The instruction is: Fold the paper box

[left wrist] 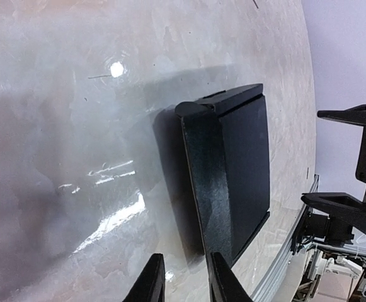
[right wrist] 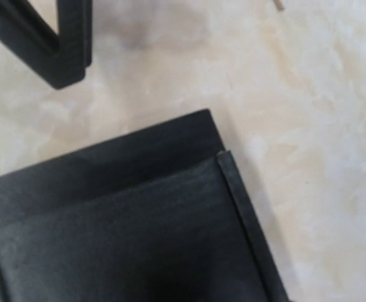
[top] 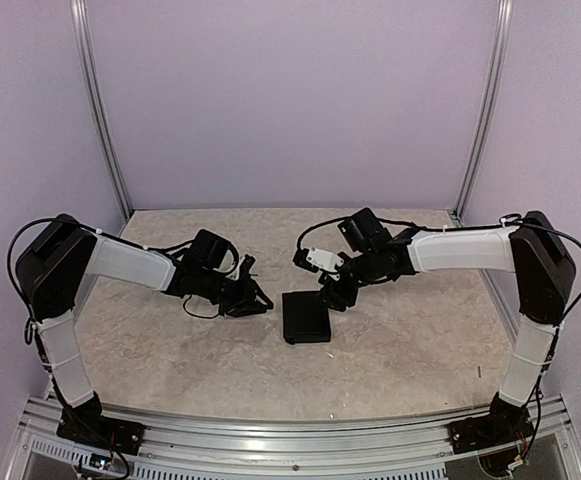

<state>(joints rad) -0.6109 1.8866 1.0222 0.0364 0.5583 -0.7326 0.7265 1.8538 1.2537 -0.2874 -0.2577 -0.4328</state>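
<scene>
The paper box (top: 306,317) lies flat mid-table as a slim matte black rectangle with its flaps folded in. My left gripper (top: 257,301) hovers just left of it. In the left wrist view its fingers (left wrist: 151,282) are parted over bare table, and the box (left wrist: 233,170) starts just beyond the right fingertip. My right gripper (top: 333,297) hangs over the box's far right corner. The left wrist view shows that right gripper (left wrist: 337,157) with jaws spread and nothing between them. The right wrist view shows the box (right wrist: 126,226) close up, with none of that gripper's own fingers in frame.
The beige marbled tabletop (top: 410,345) is bounded by an aluminium rail (top: 290,430) along the near edge. Metal posts (top: 100,110) stand at the back corners against purple walls. A black finger of the left gripper (right wrist: 60,47) shows at the top left of the right wrist view.
</scene>
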